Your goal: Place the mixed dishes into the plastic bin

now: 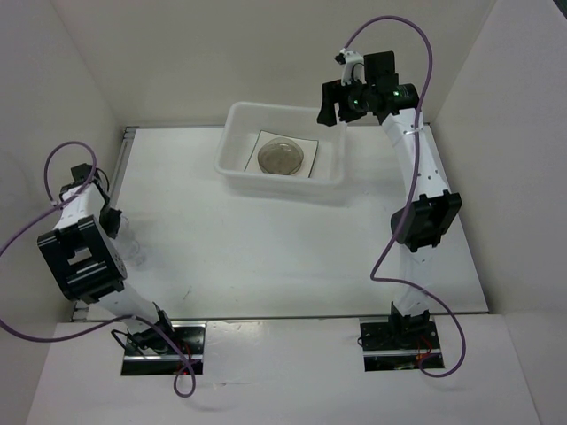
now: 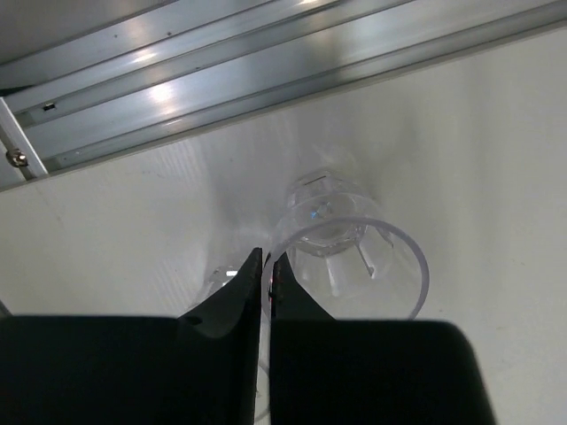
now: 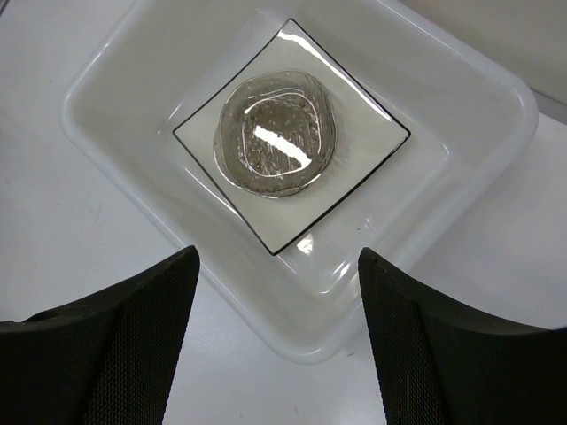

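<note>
The plastic bin [image 1: 232,165] stands at the back middle of the table. In it lies the square white plate [image 1: 309,165] with a round greyish dish [image 1: 282,157] on top; I cannot tell whether a second dish is stacked in it. My right gripper [image 1: 339,104] hovers open and empty over the bin's right end; its wrist view shows the bin [image 3: 478,84], plate [image 3: 368,146] and dish [image 3: 275,133] below my right gripper [image 3: 277,257]. My left gripper [image 1: 117,227] is at the table's left edge, shut on the rim of a clear cup [image 2: 354,257]; in its wrist view my left gripper [image 2: 267,261] pinches that rim. A second clear cup [image 2: 215,279] shows faintly beside it.
An aluminium rail [image 2: 221,80] runs along the table's left edge just beyond the cups; it also shows in the top view [image 1: 125,168]. White walls enclose the table on the left, back and right.
</note>
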